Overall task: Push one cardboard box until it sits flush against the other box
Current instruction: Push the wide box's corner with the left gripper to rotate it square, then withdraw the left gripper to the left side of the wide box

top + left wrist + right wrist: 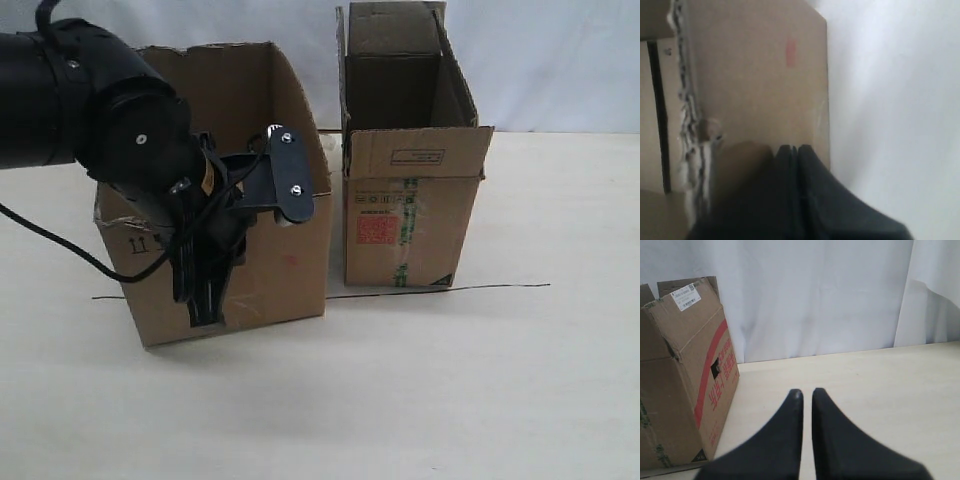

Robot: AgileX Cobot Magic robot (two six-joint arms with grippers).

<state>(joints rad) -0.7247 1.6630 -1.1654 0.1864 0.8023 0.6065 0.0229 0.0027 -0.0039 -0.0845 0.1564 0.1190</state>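
The cardboard box [285, 265], wide with a ragged torn rim, stands on the left of the table. The other box [405, 215], taller, with a red label and top flaps, stands to its right across a narrow gap. My left gripper [205, 312] is shut with nothing in it. It points down in front of the wide box's front face. In the left wrist view its tips [792, 148] lie close against that box's face [755, 75]. My right gripper [806, 391] is shut and empty over bare table, off to one side of the taller box [685, 370].
A thin black line [480, 288] runs across the pale table [450, 390] under both boxes. A black cable [60, 245] hangs from the left arm. A white curtain [815, 295] backs the scene.
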